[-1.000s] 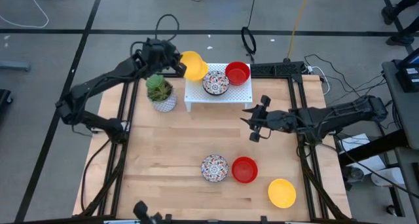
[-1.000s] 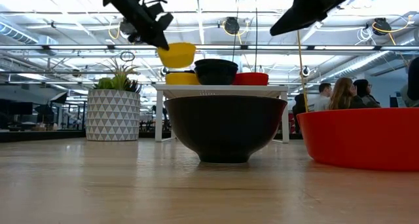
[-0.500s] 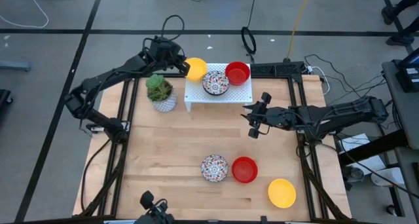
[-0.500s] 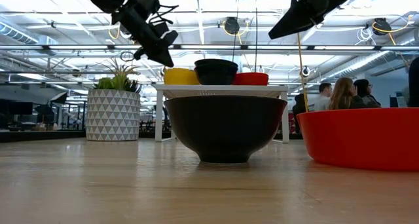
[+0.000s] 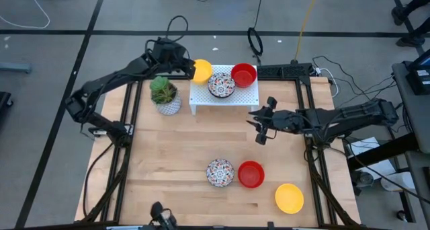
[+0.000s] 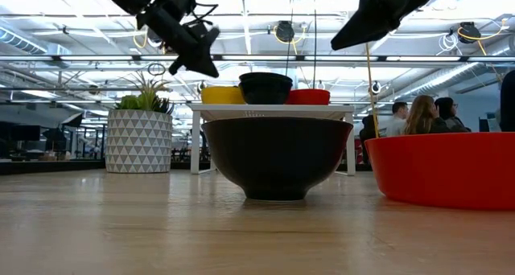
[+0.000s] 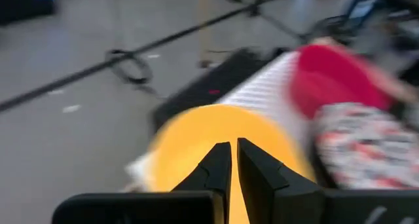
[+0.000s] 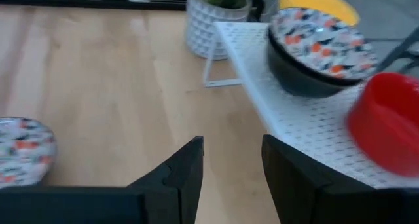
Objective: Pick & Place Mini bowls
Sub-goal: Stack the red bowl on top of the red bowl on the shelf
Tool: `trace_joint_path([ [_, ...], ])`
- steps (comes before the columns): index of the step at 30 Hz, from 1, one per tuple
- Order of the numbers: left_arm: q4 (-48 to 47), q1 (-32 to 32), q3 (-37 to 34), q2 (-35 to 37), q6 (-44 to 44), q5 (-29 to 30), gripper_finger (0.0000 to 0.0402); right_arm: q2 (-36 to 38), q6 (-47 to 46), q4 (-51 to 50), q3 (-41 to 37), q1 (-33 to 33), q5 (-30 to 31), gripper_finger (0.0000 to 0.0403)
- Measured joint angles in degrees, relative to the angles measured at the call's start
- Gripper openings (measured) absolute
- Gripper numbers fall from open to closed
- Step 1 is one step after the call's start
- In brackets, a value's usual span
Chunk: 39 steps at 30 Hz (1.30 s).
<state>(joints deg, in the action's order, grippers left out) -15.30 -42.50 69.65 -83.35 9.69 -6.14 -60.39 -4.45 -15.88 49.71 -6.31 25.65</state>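
High view: we see the left gripper in the upper left of the frame, just beside the yellow bowl that now sits on the left end of the white rack. A second ago that bowl hung from the left gripper above the rack edge; now it rests there beside the mosaic bowl and the red bowl. The plant stands left of the rack. The right gripper hovers at mid-frame, holding nothing. Three bowls wait in the lower part of the frame: a mosaic one, a red one and a yellow one.

Low view: the left gripper hangs in the upper left, clear above the yellow bowl on the rack.

Left wrist view: the fingers stand nearly together, empty, with the yellow bowl beyond them.

Right wrist view: the fingers stand part open over bare table.

We judge this placement done, and three bowls still to move.
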Motion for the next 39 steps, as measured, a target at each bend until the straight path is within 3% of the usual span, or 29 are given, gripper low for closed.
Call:
trace_joint_path([
  [7, -1.7, 4.7, 0.0, 1.5, 5.3, -15.4, 0.0026, -3.0, -5.2, -3.1, 0.0, -5.3, 5.8, 0.0141],
  [12, -5.6, 10.6, -0.1, 2.4, 7.0, -15.8, 0.0026, -6.0, -12.7, -7.2, 0.0, -9.0, 4.2, 0.0141],
  [19, -5.4, 19.7, 0.0, 3.3, 7.7, -15.8, 0.0026, -11.3, -19.8, -10.4, 0.0, -11.6, -8.4, 0.0142],
  [30, -5.4, 30.6, 0.0, 4.4, 8.1, -14.3, 0.0026, -20.5, -18.9, -7.6, 0.0, -11.8, -25.6, 0.0142],
  [39, -3.7, 34.9, 0.1, 6.0, 8.5, -14.3, 0.0026, -27.5, -18.9, -6.4, 0.0, -11.5, -25.6, 0.0142],
])
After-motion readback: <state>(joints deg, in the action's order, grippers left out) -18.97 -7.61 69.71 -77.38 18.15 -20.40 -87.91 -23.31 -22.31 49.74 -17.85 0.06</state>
